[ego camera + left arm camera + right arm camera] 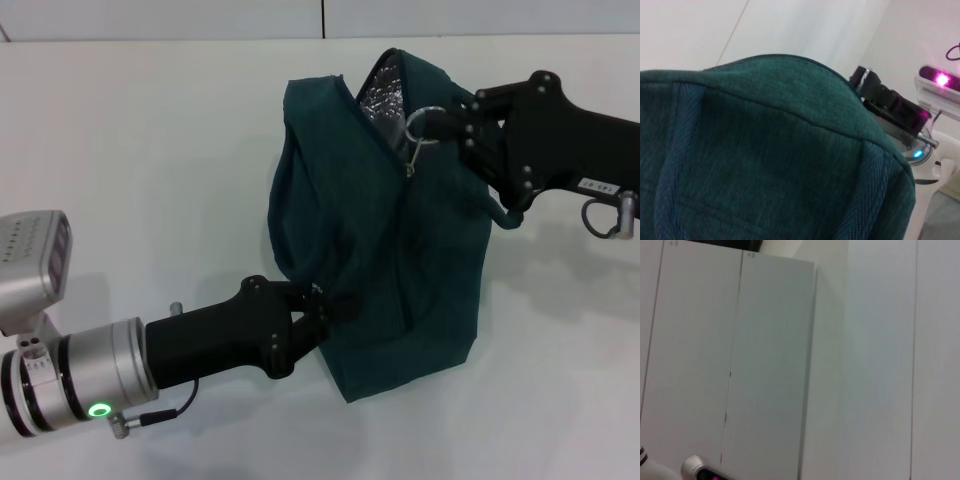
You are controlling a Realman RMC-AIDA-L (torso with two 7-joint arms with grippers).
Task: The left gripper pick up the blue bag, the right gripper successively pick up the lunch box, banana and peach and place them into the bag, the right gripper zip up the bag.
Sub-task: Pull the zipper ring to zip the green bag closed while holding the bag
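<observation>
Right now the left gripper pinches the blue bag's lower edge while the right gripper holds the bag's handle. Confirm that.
Not quite. In the head view the right gripper holds the ring zip pull, not the handle. The left gripper does pinch the blue bag at its lower edge.

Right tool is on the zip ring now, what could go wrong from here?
1. The blue bag still gapes near the top, showing foil lining; the right tool could slip off the ring pull.
2. The left tool pinches only the lower edge, so pulling may drag the bag rather than close it.
</observation>
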